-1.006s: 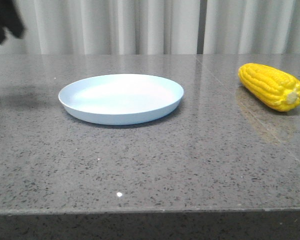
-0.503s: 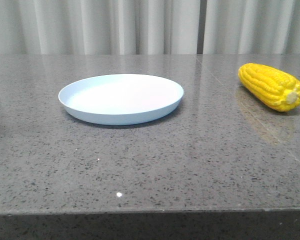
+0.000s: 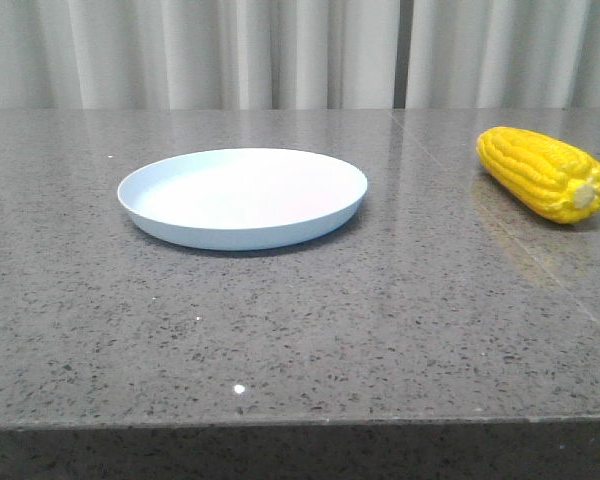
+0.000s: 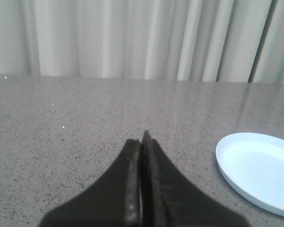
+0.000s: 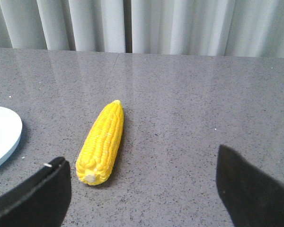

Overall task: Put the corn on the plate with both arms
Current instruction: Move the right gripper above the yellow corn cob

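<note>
The yellow corn (image 3: 542, 172) lies on its side on the grey table at the far right, stub end toward the front. The pale blue plate (image 3: 242, 195) sits left of centre, empty. Neither gripper shows in the front view. In the right wrist view my right gripper (image 5: 142, 179) is open and empty; the corn (image 5: 102, 142) lies just ahead of its two fingers, apart from them, and the plate's edge (image 5: 2, 137) shows beside it. In the left wrist view my left gripper (image 4: 142, 139) is shut on nothing, above bare table, with the plate (image 4: 260, 172) off to one side.
A white curtain (image 3: 300, 50) hangs behind the table's far edge. The table's front edge (image 3: 300, 425) runs across the bottom of the front view. A seam in the tabletop (image 3: 500, 215) runs diagonally near the corn.
A dark arm part at the top left of the front view one second ago has left that view. The corn and plate have not moved.
</note>
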Controlling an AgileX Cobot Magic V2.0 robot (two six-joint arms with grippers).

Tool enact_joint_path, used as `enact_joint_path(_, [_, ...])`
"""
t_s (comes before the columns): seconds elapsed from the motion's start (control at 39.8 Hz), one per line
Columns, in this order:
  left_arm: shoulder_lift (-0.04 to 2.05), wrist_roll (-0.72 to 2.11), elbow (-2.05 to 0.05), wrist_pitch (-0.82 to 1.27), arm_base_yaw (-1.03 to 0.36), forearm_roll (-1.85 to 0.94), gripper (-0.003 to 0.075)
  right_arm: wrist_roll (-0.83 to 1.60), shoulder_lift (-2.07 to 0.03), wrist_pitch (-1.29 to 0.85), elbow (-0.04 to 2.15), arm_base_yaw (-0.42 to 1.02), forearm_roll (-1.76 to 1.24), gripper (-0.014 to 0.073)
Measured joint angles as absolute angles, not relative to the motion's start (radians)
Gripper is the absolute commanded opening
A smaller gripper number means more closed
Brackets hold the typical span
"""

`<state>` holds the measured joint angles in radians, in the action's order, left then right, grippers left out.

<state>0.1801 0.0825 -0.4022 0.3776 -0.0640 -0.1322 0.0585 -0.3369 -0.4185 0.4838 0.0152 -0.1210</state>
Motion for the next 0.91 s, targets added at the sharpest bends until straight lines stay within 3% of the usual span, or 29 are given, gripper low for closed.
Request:
enact_joint_path(0.45, [0.097, 0.083, -0.383, 0.381, -0.064, -0.132, -0.0020, 0.058, -0.367, -0.450, 0.492, 0.015, -0.152, 0.0644])
enact_joint_path(0.91, [0.096, 0.083, -0.383, 0.381, -0.064, -0.132, -0.0020, 0.058, -0.980, -0.632, 0.809, 0.015, -0.238, 0.0644])
